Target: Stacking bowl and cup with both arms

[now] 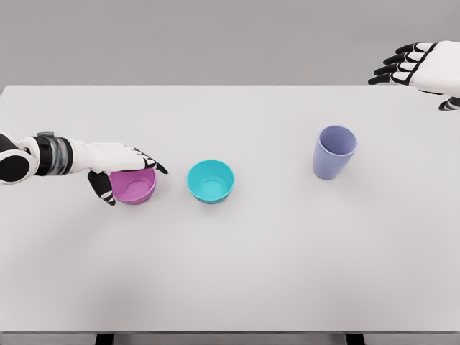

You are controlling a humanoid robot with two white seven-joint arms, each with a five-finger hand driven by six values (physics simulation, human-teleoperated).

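Under left hand (118, 162), pink bowl (134, 187)

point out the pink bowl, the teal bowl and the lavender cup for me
pink plastic bowl (136, 188), head view, on its inner floor below the left hand
teal plastic bowl (210, 181), head view, on its inside
lavender plastic cup (331, 159), head view, on its outer wall
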